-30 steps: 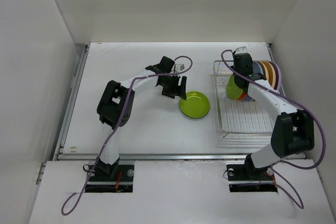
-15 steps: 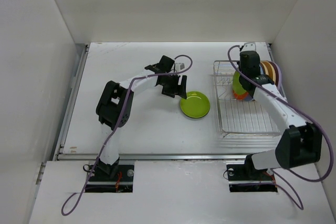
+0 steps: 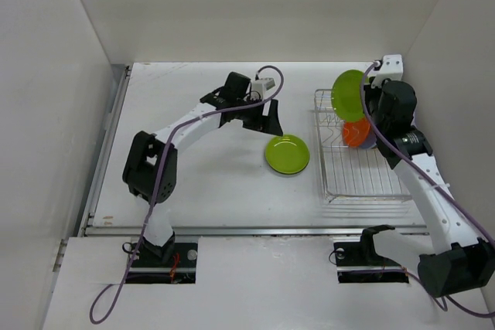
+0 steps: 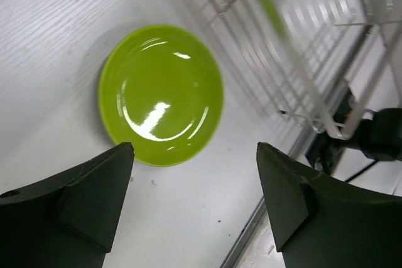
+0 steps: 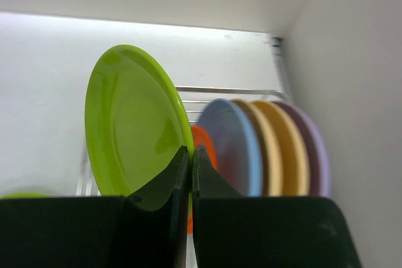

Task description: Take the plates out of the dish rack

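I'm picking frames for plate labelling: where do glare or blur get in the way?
Left wrist view: glare streaks on the flat green plate, dish rack bars smeared. Right wrist view: held green plate clear, right gripper dark and soft. Top view: evenly lit, sharp.

White table (image 3: 201,183) w/ one lime green plate (image 3: 287,154) lying flat approx mid-table, wire dish rack (image 3: 363,183) sitting just right of it, small gap btw them.
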`<action>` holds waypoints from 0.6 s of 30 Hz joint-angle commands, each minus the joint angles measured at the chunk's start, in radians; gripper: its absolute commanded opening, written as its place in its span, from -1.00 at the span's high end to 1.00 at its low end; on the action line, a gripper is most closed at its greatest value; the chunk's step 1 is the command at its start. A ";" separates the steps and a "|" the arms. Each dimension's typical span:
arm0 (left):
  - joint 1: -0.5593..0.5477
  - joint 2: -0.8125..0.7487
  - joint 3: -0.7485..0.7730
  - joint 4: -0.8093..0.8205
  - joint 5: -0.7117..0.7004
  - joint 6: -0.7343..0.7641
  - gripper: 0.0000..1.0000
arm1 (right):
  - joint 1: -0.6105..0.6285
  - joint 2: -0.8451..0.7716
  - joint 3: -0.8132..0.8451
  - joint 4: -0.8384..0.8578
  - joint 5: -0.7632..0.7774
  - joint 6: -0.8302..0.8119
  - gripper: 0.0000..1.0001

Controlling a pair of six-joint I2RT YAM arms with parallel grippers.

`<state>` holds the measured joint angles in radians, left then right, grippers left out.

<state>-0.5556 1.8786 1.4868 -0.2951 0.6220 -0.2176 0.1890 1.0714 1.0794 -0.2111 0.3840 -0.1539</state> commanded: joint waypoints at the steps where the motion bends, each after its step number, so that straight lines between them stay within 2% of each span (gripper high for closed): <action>1: -0.006 -0.134 -0.046 0.134 0.142 0.030 -0.53 | -0.002 0.004 0.023 -0.017 -0.273 0.057 1.00; 6: -0.006 -0.168 -0.079 0.189 0.176 0.030 -0.50 | -0.002 0.050 0.043 -0.083 -0.498 0.085 1.00; 7: -0.006 -0.168 -0.079 0.189 0.176 0.030 -0.47 | -0.002 0.050 0.043 -0.083 -0.499 0.085 1.00; 11: -0.006 -0.150 -0.079 0.198 0.211 0.021 -0.40 | -0.002 0.068 0.054 -0.109 -0.663 0.085 1.00; 18: -0.006 -0.141 -0.079 0.198 0.202 0.012 -0.30 | -0.002 0.068 0.063 -0.128 -0.809 0.085 1.00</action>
<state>-0.5552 1.7401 1.4151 -0.1440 0.7891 -0.2119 0.1894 1.1526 1.0840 -0.3698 -0.2996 -0.0841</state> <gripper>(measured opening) 0.655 0.049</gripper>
